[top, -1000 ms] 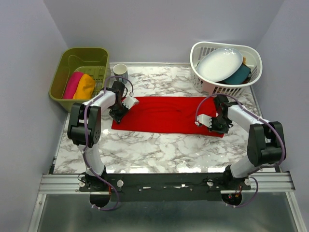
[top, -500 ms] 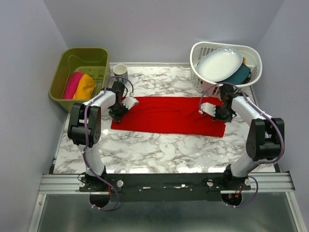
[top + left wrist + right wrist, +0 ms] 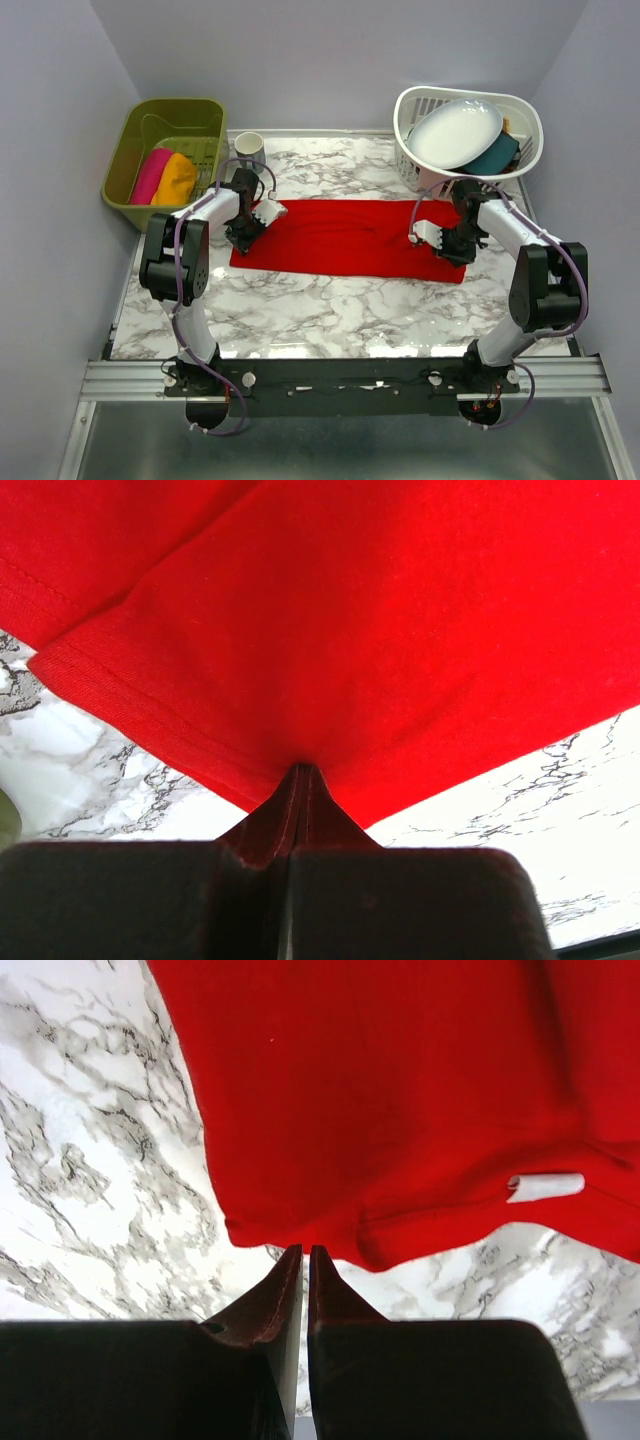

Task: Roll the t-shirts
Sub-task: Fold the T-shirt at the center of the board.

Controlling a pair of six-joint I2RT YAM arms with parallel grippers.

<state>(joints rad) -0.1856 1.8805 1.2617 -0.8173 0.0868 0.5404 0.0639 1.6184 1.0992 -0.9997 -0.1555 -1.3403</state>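
Observation:
A bright red t-shirt (image 3: 350, 235) lies folded into a long strip across the marble table. My left gripper (image 3: 240, 238) is shut at the strip's left end. In the left wrist view its closed tips (image 3: 300, 770) touch the hem of the red cloth (image 3: 350, 610); I cannot tell if cloth is pinched. My right gripper (image 3: 447, 245) is at the right end. In the right wrist view its tips (image 3: 304, 1250) stand a narrow slit apart with nothing between them, just short of the shirt's edge (image 3: 380, 1090). A white label (image 3: 545, 1187) shows there. A pink t-shirt (image 3: 150, 175) and an orange one (image 3: 178, 178) lie rolled.
The rolled shirts sit in a green bin (image 3: 165, 118) off the table's back left corner. A mug (image 3: 249, 150) stands next to it. A white basket (image 3: 520, 110) at the back right holds a white plate (image 3: 455, 132) and a teal dish (image 3: 495, 155).
My right gripper went from the shirt's near right corner toward the far side, then came back partway along the right end, and its jaws parted slightly. The left arm has not moved.

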